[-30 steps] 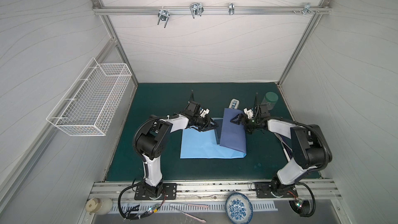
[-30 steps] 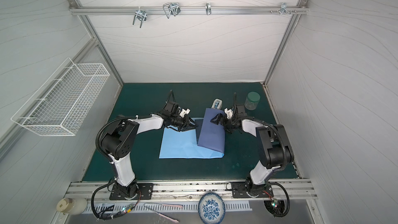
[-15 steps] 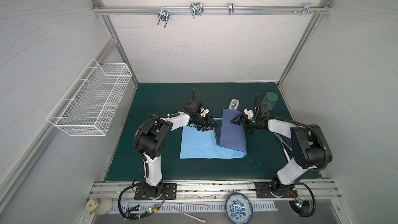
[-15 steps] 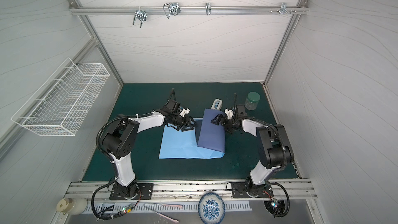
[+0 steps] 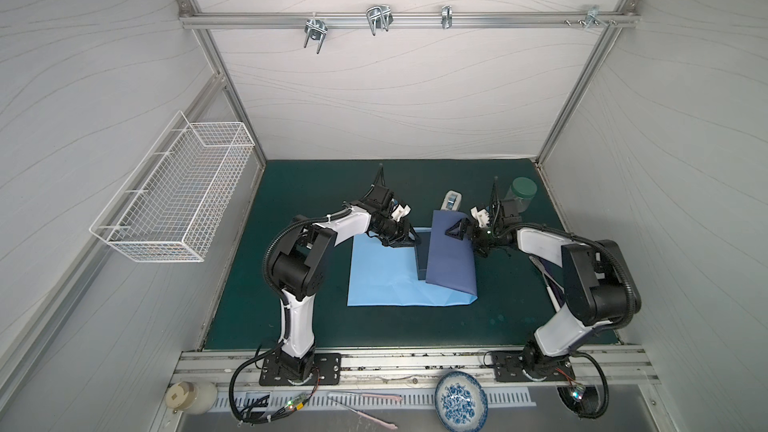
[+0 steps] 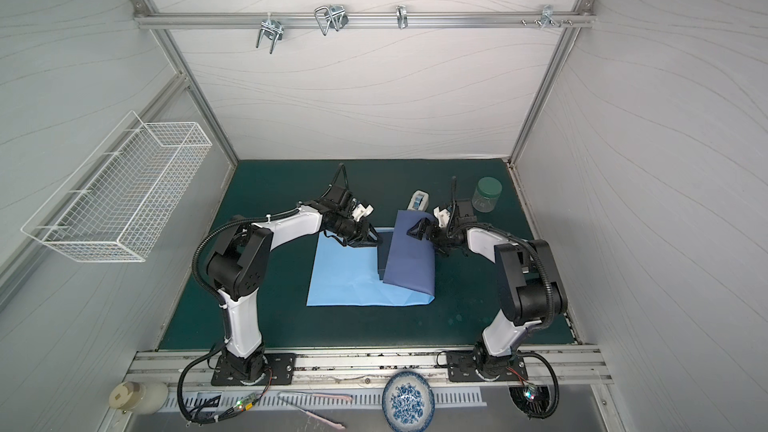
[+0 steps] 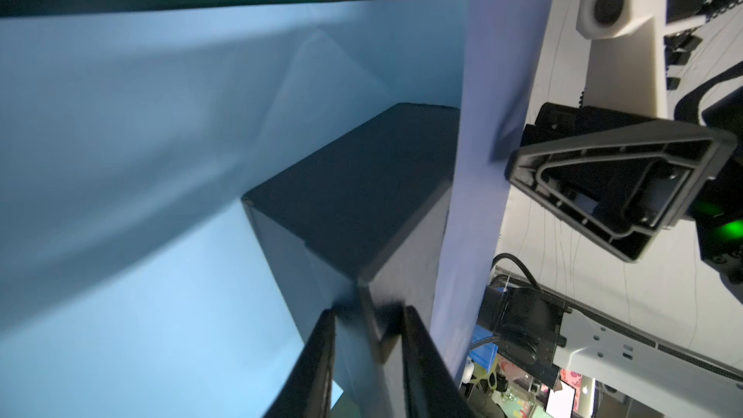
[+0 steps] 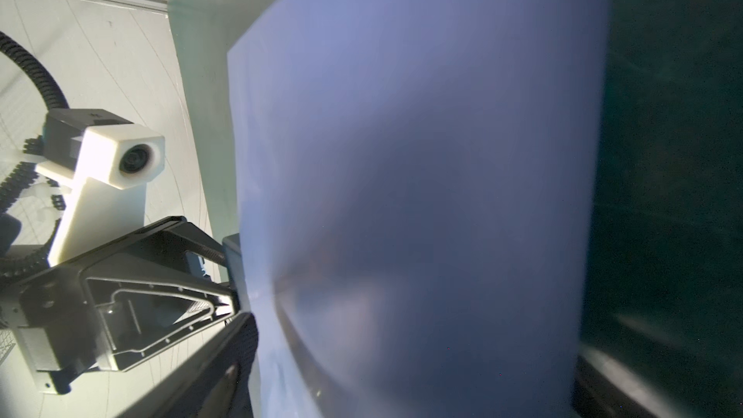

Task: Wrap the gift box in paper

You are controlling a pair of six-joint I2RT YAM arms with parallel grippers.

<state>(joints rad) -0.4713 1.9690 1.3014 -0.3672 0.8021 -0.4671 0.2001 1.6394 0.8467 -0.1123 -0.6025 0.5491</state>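
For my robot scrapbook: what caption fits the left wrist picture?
The left gripper straddles a corner of the box, with the paper folded over its far side.

I see the paper (image 5: pixel 386 280) is thin and smooth, with a few soft creases. The gift box (image 7: pixel 354 195) looks like dull, matt card. The basket (image 5: pixel 178 197) is white metal wire. The green mat (image 5: pixel 415 326) might be soft felt; it's hard to tell from up here.
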